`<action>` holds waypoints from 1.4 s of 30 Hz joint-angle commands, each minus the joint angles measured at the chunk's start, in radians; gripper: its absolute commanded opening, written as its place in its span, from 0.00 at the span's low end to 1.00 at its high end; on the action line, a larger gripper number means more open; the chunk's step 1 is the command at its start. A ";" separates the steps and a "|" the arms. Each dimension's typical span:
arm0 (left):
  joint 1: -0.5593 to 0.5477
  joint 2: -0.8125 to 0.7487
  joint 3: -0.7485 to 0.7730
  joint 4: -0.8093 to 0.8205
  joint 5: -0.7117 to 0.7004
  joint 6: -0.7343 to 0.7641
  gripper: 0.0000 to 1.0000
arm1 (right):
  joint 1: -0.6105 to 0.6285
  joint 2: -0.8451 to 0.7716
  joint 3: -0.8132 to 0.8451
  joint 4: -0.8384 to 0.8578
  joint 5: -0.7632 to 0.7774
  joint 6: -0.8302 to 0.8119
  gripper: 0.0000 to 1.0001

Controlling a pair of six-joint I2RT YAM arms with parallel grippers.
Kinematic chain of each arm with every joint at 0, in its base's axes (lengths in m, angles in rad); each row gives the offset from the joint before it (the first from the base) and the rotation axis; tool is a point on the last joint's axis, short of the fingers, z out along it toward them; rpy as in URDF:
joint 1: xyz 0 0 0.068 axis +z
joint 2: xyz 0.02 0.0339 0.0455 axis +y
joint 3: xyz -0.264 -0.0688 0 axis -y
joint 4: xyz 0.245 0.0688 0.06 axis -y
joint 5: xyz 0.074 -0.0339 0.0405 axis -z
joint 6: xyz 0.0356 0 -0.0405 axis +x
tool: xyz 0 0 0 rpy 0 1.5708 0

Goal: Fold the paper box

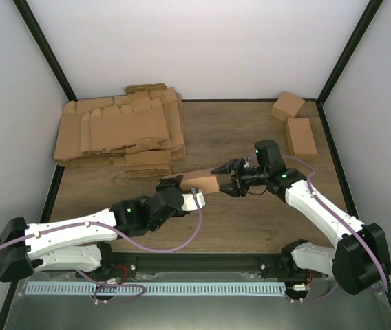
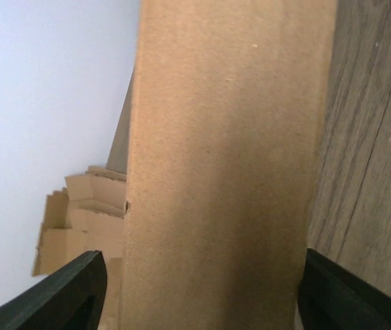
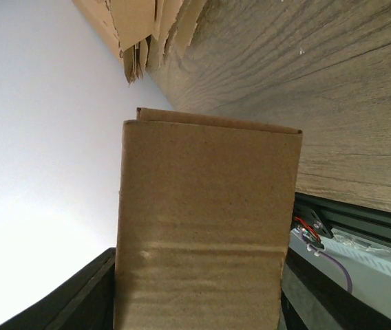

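The paper box (image 1: 199, 183) is a small oblong brown box held between both grippers near the table's middle. My left gripper (image 1: 176, 184) is at its left end. In the left wrist view the box (image 2: 223, 172) fills the space between the black fingers (image 2: 78, 289), with a thin gap at the left finger. My right gripper (image 1: 226, 175) is at its right end. In the right wrist view the box (image 3: 206, 220) sits between both fingers (image 3: 85, 295), its closed end facing the camera.
A big pile of flat brown cardboard blanks (image 1: 120, 130) lies at the back left, and shows in the left wrist view (image 2: 78, 213) and the right wrist view (image 3: 147, 27). Two folded boxes (image 1: 287, 105) (image 1: 300, 136) stand at the back right. A metal rail (image 1: 182, 287) runs along the near edge.
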 commanded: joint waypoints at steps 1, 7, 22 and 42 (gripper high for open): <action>-0.010 -0.029 -0.008 0.020 0.016 -0.005 0.84 | 0.006 -0.008 0.021 0.005 0.018 0.017 0.50; -0.016 -0.091 0.005 -0.004 0.039 -0.041 1.00 | 0.005 -0.011 0.037 -0.010 0.080 0.007 0.48; -0.018 -0.239 0.055 -0.034 0.133 -0.147 1.00 | -0.069 -0.018 0.070 -0.056 0.286 -0.103 0.47; -0.018 -0.447 0.155 -0.040 0.211 -0.274 1.00 | -0.076 -0.044 0.049 -0.028 0.487 -0.157 0.45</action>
